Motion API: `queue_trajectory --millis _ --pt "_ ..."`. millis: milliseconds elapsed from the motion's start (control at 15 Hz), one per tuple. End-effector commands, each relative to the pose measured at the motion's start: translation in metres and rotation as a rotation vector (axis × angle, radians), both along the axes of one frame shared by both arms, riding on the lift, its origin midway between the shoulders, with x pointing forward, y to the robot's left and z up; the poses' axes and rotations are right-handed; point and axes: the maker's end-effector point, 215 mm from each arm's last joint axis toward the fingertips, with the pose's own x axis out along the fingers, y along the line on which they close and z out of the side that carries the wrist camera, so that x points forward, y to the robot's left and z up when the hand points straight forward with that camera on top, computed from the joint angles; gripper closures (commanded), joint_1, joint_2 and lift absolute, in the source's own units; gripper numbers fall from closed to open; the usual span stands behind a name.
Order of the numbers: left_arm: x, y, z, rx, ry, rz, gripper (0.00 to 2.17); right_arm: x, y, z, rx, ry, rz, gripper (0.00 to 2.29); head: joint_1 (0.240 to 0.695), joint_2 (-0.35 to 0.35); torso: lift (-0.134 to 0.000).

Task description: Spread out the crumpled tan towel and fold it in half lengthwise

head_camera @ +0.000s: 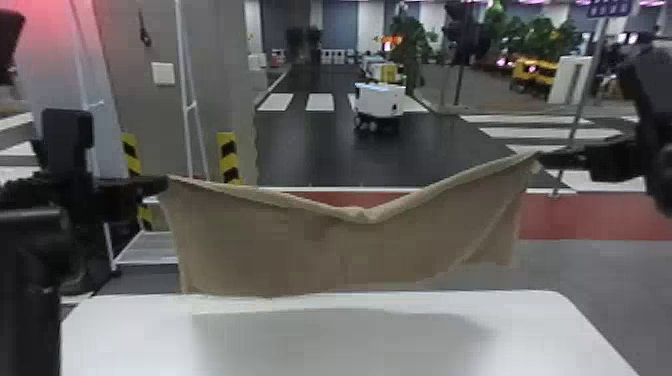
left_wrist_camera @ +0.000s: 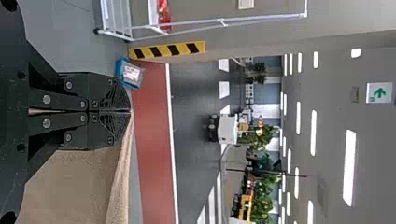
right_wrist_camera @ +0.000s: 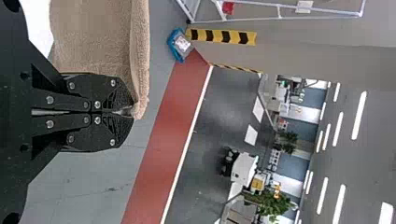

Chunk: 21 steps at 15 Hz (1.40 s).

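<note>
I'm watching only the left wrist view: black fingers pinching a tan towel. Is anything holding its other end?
Observer: Yes, the right gripper is closed on the towel's other top corner.
Operator: So is it stretched straight between them, like washing on a line?
Observer: No, its top edge dips to a low point near the middle.
Operator: And is there a table anywhere?
Observer: Yes, a white table, with a grey shadow across it.

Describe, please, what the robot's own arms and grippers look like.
The left arm and right arm are both black. The left gripper and right gripper look alike: each has two flat black fingers dotted with round silvery screws, tapering towards the ends, where the surface has a fine, web-like pattern.
</note>
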Motion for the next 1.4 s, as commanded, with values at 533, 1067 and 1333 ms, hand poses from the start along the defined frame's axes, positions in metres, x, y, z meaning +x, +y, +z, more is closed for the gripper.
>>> queue_trajectory --millis 533,1067,1333 --pt "-0.165 0.005 -0.167 0.196 0.088 -0.129 1.97 -0.196 0.034 -0.215 -0.110 0.218 0.324 1.39 0.600 -0.013 -0.124" --pt "-0.278 0.037 -0.227 0.308 0.227 -0.252 1.97 -0.290 0.028 -0.240 -0.186 0.264 0.433 1.40 0.695 0.027 -0.124" --pt "-0.314 0.053 -0.217 0.338 0.252 -0.300 1.97 -0.315 -0.007 -0.215 -0.222 0.208 0.382 1.40 0.695 0.032 -0.124"
